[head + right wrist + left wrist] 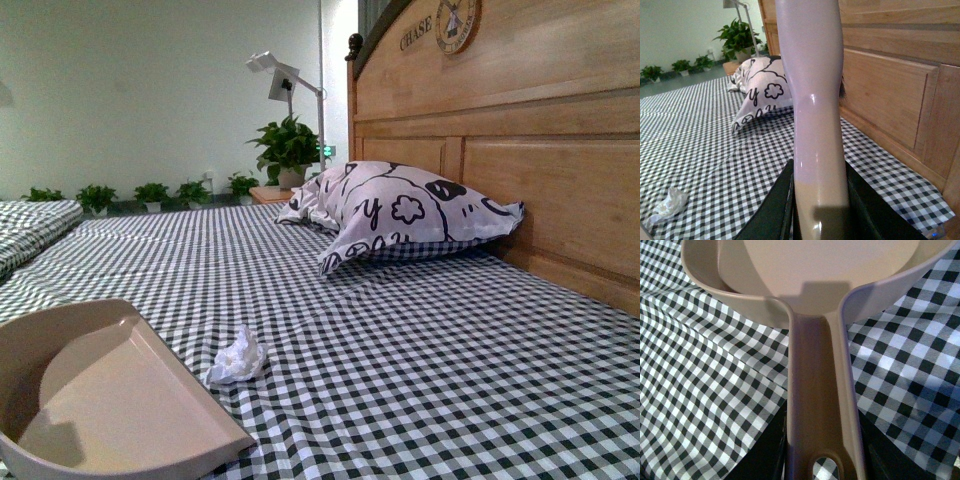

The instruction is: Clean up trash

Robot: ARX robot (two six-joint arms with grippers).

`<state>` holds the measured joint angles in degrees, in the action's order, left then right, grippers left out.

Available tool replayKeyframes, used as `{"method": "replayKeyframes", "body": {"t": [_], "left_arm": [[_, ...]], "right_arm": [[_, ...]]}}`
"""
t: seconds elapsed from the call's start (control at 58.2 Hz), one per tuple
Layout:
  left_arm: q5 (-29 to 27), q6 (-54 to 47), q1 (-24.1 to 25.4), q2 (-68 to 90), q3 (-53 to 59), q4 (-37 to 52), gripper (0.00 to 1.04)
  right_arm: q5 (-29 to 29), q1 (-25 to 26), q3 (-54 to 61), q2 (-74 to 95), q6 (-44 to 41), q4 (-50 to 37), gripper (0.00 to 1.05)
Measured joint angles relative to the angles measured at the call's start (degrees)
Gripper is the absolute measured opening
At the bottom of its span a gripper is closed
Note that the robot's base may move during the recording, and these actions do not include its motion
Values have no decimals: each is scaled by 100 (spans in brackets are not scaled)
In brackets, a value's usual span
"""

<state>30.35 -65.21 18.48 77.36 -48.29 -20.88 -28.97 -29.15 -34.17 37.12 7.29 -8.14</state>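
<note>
Front view: one crumpled white tissue wad [237, 358] on the checked surface [420, 370], just beside the right wall of one beige dustpan [110, 400] and outside it, near the pan's open lip at the near left. Further back, one white pillow [400, 215] printed with black doodles, propped against one wooden headboard [520, 130] lettered CHASE next to a round emblem. Beyond the bed, one large potted plant [288, 148] on a low wooden stand, five small potted plants [152, 192] in a row along a pale wall, and one white lamp [275, 72] on a thin pole. At the far left, folded checked bedding [30, 225]. Left wrist view: one dustpan [815, 270] handle, gripped from both sides by the dark jaws of the left end effector [822, 455], closed firmly on it; one hanging hole at the handle's end with checks visible through it; creased black-and-white cloth on either side. Right wrist view: right end effector [820, 210] clamped on one long pale handle [810, 75], lilac-white above and beige at the grip, with dark jaws pressed to both sides; hard to tell what tool belongs to it. Also one tissue wad [667, 205] on the checks, well apart from the one pillow [762, 92], plus headboard panels, one large plant and three small ones by the wall.
</note>
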Motion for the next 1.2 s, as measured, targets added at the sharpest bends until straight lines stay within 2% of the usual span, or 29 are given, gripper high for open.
{"method": "replayKeyframes", "body": {"t": [0.378,0.791,0.825,0.842,0.894,0.98,1.117,1.203], "left_arm": [[-4,-155,42,146,-105,-699,28],[-33,-219,42,170,-105,-636,28],[-33,-221,42,170,-105,-636,28],[-35,-223,42,170,-105,-636,28],[-39,-227,42,170,-105,-636,28],[-39,-229,42,170,-105,-634,28],[-35,-234,42,170,-105,-634,28],[-37,-243,42,173,-105,-634,28]], "right_arm": [[0,0,0,0,0,2,22],[2,0,0,0,-2,2,22],[326,79,-157,116,-90,485,22],[697,179,-380,299,-216,1062,22],[1397,308,-826,820,-374,1827,22],[2074,328,-1294,2096,-680,1499,22],[2096,343,-1864,3679,-1005,1158,22],[1878,354,-2170,4489,-1191,977,22]]}}
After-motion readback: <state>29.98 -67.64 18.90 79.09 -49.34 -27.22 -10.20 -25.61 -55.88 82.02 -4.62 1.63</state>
